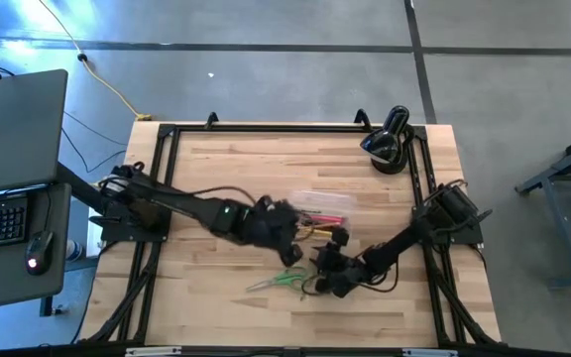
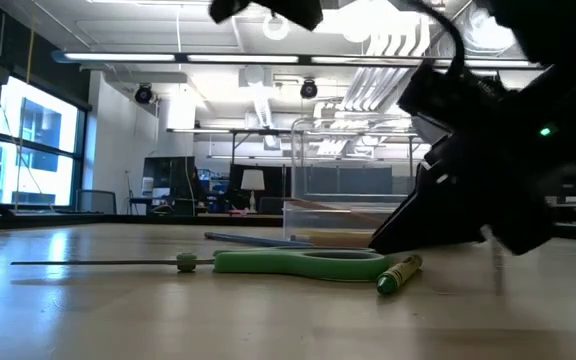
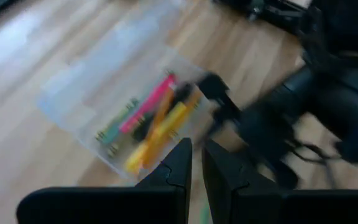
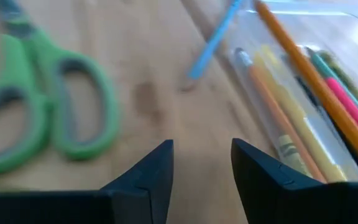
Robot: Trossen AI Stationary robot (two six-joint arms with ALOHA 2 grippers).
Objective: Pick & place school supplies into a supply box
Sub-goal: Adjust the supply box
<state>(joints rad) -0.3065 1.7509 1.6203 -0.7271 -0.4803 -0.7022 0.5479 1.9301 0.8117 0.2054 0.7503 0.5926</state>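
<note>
I am hovering my right fingers (image 4: 201, 180) spread and empty over the worktop (image 1: 216, 297), green scissors (image 4: 39, 118) at my ten o'clock, the clear supply box (image 4: 328, 74) of pencils at two. My left fingers (image 3: 194, 165) are nearly pressed together, pinching nothing, above that box. I judge I should swing toward the scissors' handles and straddle one loop squarely.

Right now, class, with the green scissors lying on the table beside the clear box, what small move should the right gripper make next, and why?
Probably swing the right gripper over the green scissors and lower onto a handle. Its fingers stand open and empty, the scissors lie flat outside the supply box, and most of the pencils already sit inside.
</note>
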